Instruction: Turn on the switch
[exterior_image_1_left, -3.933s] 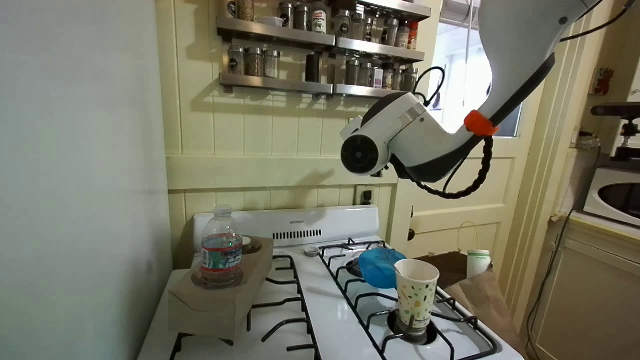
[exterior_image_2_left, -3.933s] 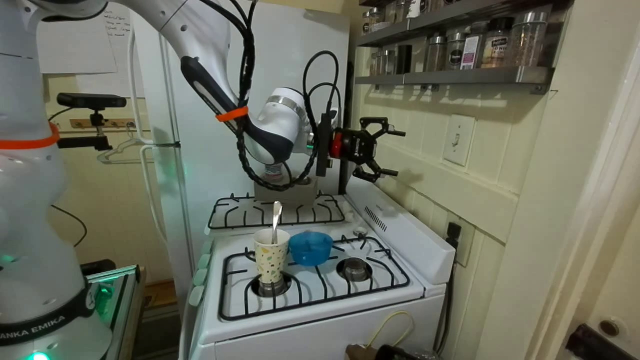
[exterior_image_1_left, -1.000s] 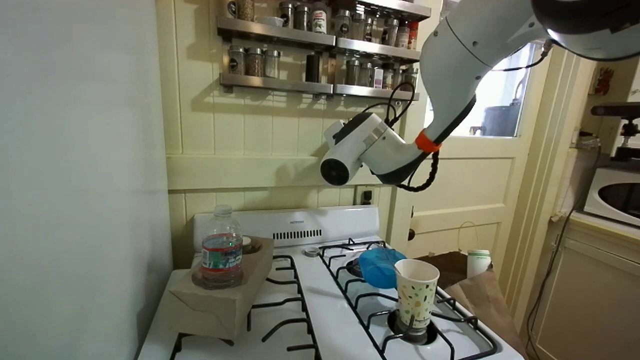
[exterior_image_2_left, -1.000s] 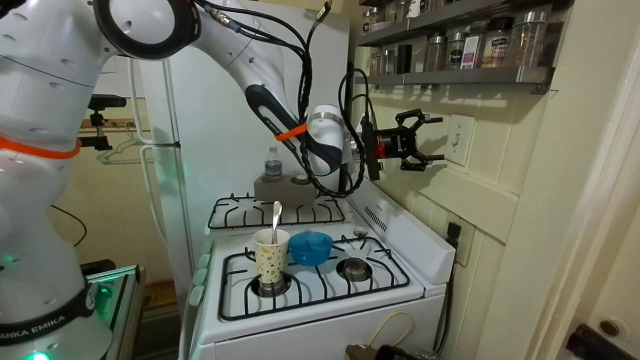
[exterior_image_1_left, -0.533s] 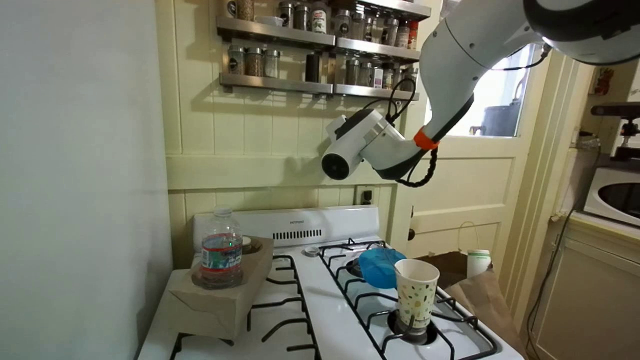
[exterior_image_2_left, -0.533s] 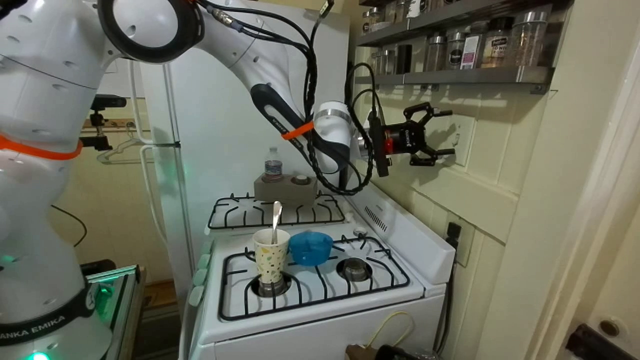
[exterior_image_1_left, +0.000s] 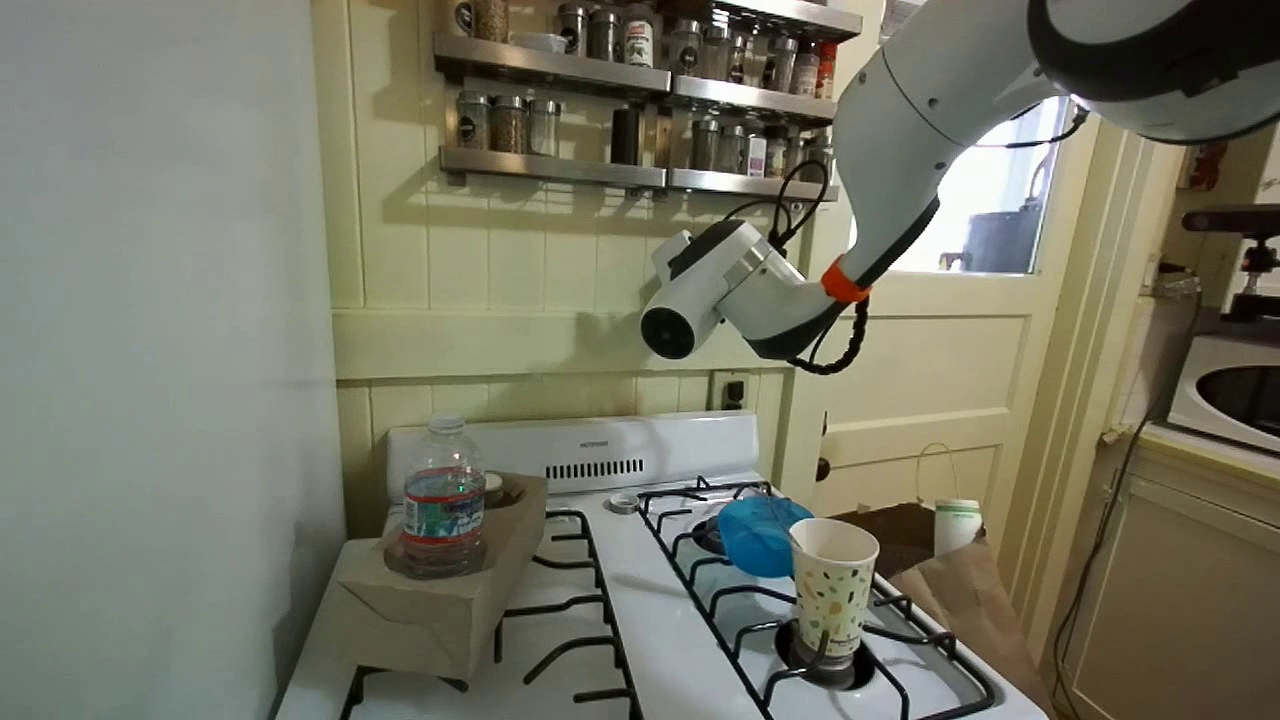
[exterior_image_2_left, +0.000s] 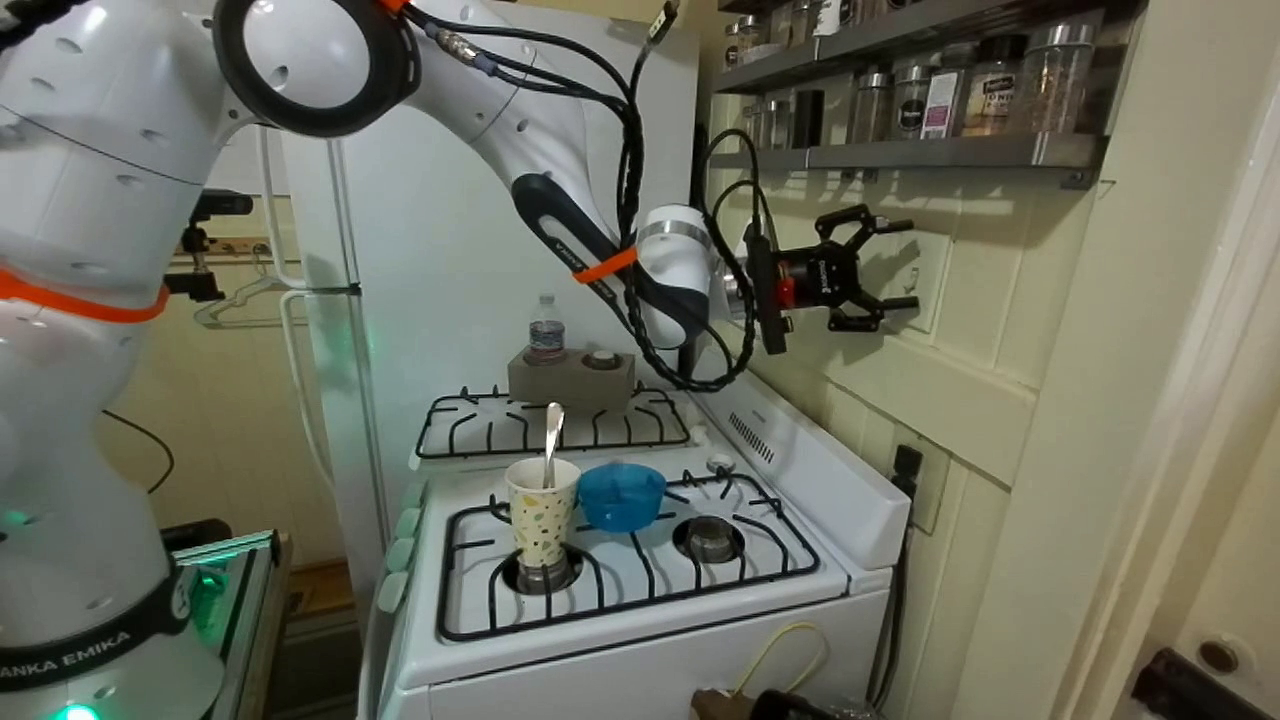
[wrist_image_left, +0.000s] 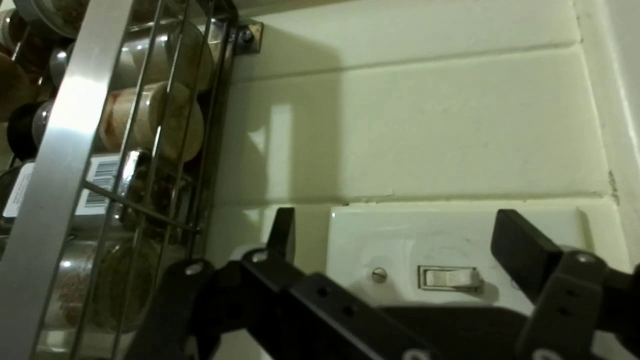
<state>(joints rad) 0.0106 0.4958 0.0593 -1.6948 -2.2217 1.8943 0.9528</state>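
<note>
The switch is a white wall plate with a small pale lever. In an exterior view the switch (exterior_image_2_left: 936, 275) is on the cream wall, partly behind my fingers; in the other exterior picture the arm hides it. In the wrist view the switch (wrist_image_left: 450, 278) lies between my fingers, its lever tipped right, away from the shelf. My gripper (exterior_image_2_left: 906, 265) is open and empty, its fingers pointing at the wall, one above and one below the lever. The gripper (wrist_image_left: 402, 237) in the wrist view has one finger beyond the plate's left edge, one past the lever. I cannot tell whether the fingertips touch the wall.
Metal shelves with spice jars (exterior_image_2_left: 960, 152) hang above the switch, close in the wrist view (wrist_image_left: 65, 165). Below is a white stove (exterior_image_2_left: 830, 490) bearing a paper cup (exterior_image_2_left: 541, 515) with a spoon, a blue bowl (exterior_image_2_left: 622, 497) and a bottle (exterior_image_2_left: 546, 335) on a box.
Over the earlier frames the arm has reached forward, bringing the open gripper from well off the wall to the switch. In the last half second it has moved only slightly closer.
</note>
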